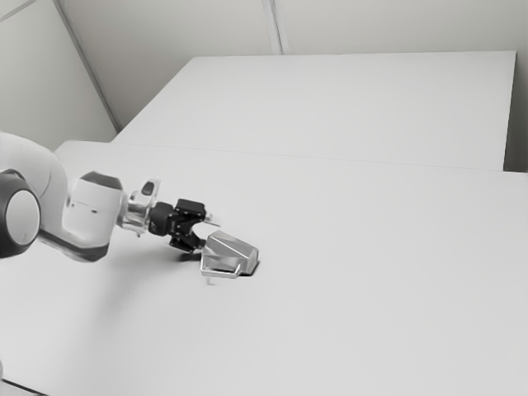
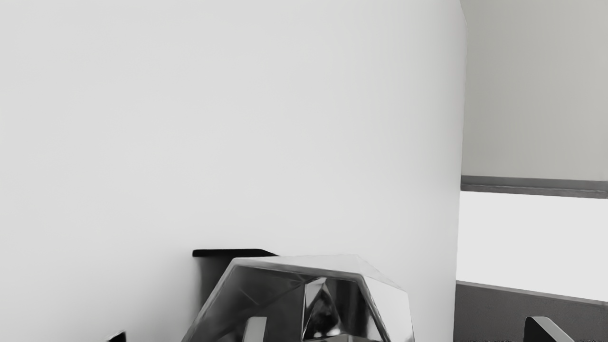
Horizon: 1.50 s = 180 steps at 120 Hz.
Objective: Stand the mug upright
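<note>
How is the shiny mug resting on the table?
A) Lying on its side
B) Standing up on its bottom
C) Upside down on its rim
A: the silver mug lies tipped over on the table, and the wrist view looks into its open mouth from the side.

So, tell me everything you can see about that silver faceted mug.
The silver, faceted mug has flat, angular sides with a shiny, metal-like look. It lies on its side on the smooth white table, not upright. Its open mouth faces the black two-finger jaws, showing a dark, reflective inside. What looks like an angular handle sits low on the side nearest the exterior camera. The jaws are open right by the mouth; whether either finger touches the mug I can't tell.
</note>
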{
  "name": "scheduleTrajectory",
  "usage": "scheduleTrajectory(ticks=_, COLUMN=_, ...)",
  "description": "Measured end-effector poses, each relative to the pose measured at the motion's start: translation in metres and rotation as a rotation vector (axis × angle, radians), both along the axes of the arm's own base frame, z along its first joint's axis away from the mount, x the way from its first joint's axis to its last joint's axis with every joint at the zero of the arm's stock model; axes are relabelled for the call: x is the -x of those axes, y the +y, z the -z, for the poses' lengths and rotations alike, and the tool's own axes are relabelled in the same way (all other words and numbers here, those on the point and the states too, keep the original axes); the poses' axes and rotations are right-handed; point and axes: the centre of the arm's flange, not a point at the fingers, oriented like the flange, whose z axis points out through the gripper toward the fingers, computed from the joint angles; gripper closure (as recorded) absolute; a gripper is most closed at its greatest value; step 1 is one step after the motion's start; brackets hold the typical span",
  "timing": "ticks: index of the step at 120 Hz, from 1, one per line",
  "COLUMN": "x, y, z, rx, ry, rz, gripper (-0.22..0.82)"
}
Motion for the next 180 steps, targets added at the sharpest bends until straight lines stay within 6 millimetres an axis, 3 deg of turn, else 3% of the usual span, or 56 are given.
scheduleTrajectory(ticks=25, x=0.007, y=-0.012, z=0.008, rx=0.055, ry=-0.075, rz=0.002, gripper=0.03)
scheduleTrajectory(ticks=32, x=0.007, y=-0.013, z=0.008, rx=0.059, ry=-0.098, rz=0.002, gripper=0.12)
scheduleTrajectory(ticks=46, x=0.007, y=-0.013, z=0.008, rx=0.059, ry=-0.137, rz=0.009, gripper=0.42)
scheduleTrajectory(ticks=58, x=0.008, y=-0.014, z=0.008, rx=0.057, ry=-0.162, rz=0.019, gripper=0.58)
scheduleTrajectory(ticks=73, x=0.009, y=-0.015, z=0.01, rx=0.054, ry=-0.186, rz=0.03, gripper=0.69)
scheduleTrajectory(ticks=97, x=0.008, y=-0.014, z=0.005, rx=0.044, ry=-0.228, rz=0.045, gripper=0.72)
scheduleTrajectory(ticks=116, x=-0.01, y=-0.015, z=-0.038, rx=0.022, ry=-0.336, rz=0.075, gripper=0.75)
scheduleTrajectory(ticks=133, x=-0.044, y=-0.015, z=-0.11, rx=-0.175, ry=-0.46, rz=0.235, gripper=0.76)
scheduleTrajectory(ticks=149, x=-0.061, y=-0.013, z=-0.14, rx=-0.553, ry=-0.418, rz=0.494, gripper=0.76)
scheduleTrajectory(ticks=160, x=-0.072, y=-0.025, z=-0.159, rx=-0.798, ry=-0.358, rz=0.646, gripper=0.76)
scheduleTrajectory(ticks=180, x=-0.08, y=-0.026, z=-0.163, rx=-1.033, ry=-0.244, rz=0.627, gripper=0.78)
